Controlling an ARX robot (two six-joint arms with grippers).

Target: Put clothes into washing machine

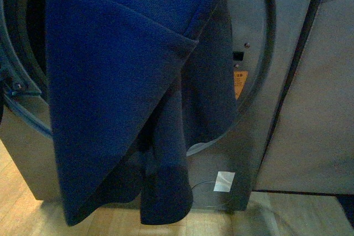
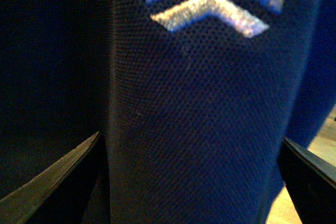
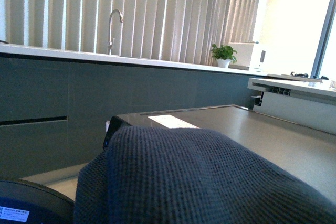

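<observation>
The clothes (image 1: 116, 98), a dark navy knit garment, hang in long folds in front of the washing machine (image 1: 260, 136) and cover most of its round porthole. Neither arm shows in the front view. In the left wrist view the knit fabric (image 2: 194, 129), with pale chevron stripes (image 2: 210, 11), fills the space between the two spread fingers (image 2: 52, 182) of my open left gripper (image 2: 191, 182). In the right wrist view the clothes (image 3: 199, 182) drape over my right gripper and hide it; it is shut on them, just above the machine's flat top (image 3: 252, 129).
An orange warning sticker (image 1: 240, 84) sits right of the porthole rim. A plain grey-beige cabinet (image 1: 315, 109) stands right of the machine. Wood floor (image 1: 22, 208) lies below. A counter with a tap (image 3: 113, 27), a plant (image 3: 223, 53) and curtains lie behind.
</observation>
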